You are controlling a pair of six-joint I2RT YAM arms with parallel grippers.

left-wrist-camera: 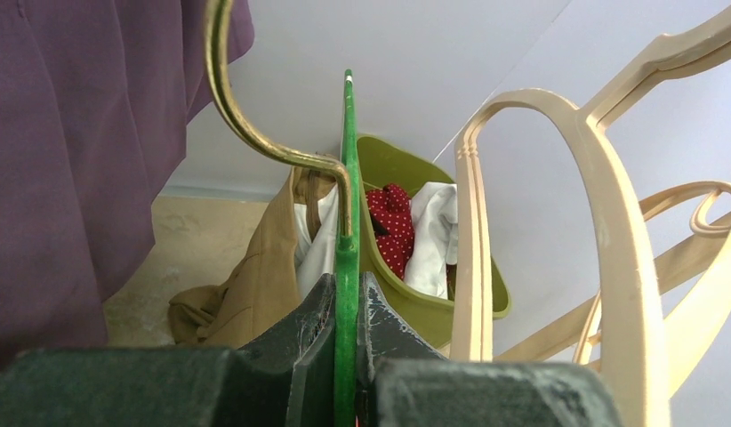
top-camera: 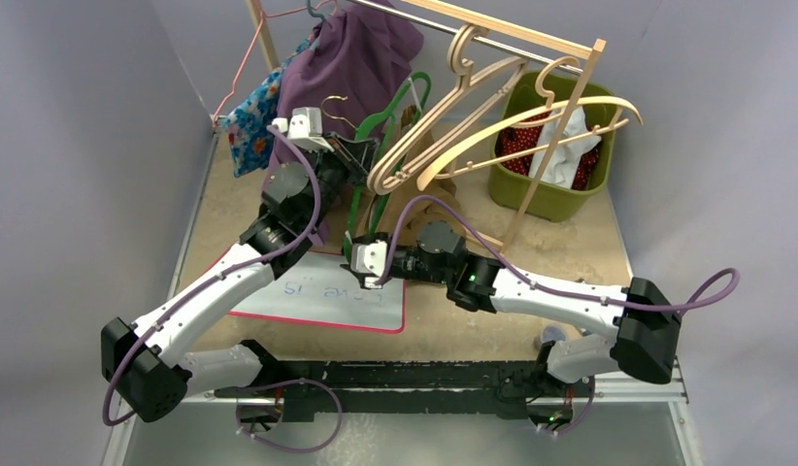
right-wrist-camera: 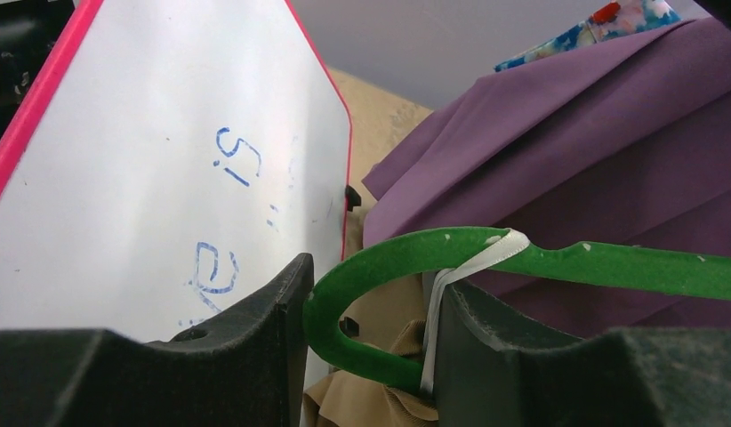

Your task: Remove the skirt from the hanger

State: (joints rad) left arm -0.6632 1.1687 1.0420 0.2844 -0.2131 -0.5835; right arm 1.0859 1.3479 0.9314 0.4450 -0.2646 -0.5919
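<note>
The green hanger (left-wrist-camera: 347,258) was clamped shut in the left gripper (left-wrist-camera: 345,298), likely for steadiness. At its end the white loop (right-wrist-camera: 460,267) was straddled by the right gripper (right-wrist-camera: 375,285), grip unclear.

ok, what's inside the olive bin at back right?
In the olive bin, a red white-dotted fabric and a crumpled white cloth show above the rim. Anything beneath them is covered, and the beige hangers cross in front of part of the opening.
</note>
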